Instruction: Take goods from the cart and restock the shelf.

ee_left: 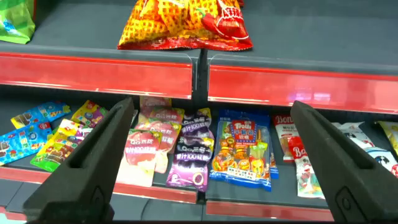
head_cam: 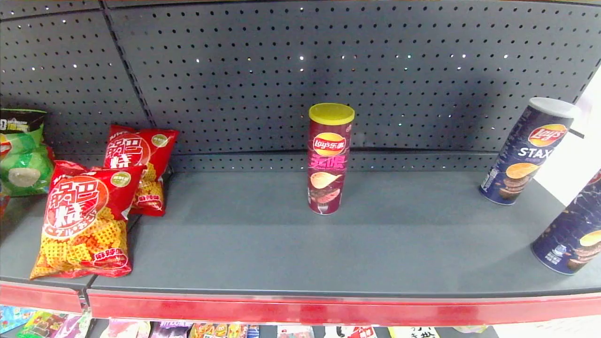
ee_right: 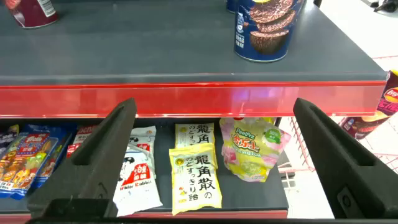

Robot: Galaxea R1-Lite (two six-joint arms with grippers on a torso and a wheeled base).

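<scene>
Restocking looks between items: both claws are empty. The left claw (ee_left: pixel 212 104) has its fingers spread wide with nothing between them, and so does the right claw (ee_right: pixel 214 102). Both hang low in front of the grey metal shelf (head_cam: pixel 281 244), level with the tier below it.

Goods already on the shelf:
- A tall maroon chip can with a yellow lid (head_cam: pixel 328 159) stands upright mid-shelf, near the perforated grey back panel (head_cam: pixel 281 70).
- A dark blue chip can with a white lid (head_cam: pixel 526 150) is at the right end.
- A second dark blue can (head_cam: pixel 570 239) is nearer the front edge, cut off by the frame.

Pinkish wire mesh (ee_right: pixel 303 152) at the far right of the right wrist view is probably the cart (hard to be sure), with a reddish package (ee_right: pixel 387 93) beside it.

My read is that the next move is a turn to the cart to grip a fresh item, then a lift over the red front strip (head_cam: pixel 328 307) into the wide bare stretch on either side of the maroon can.

Also around:
- Two red-and-yellow snack bags, one in front (head_cam: pixel 84 220) and one behind (head_cam: pixel 141 164), lean at the left end.
- A green bag (head_cam: pixel 23 155) is past them.
- Colourful candy packets (ee_left: pixel 239 149) and white and yellow sachets (ee_right: pixel 196 177) fill the tier below.

Risks are clipping the front strip on the way up and knocking an upright can when setting down close to it.
</scene>
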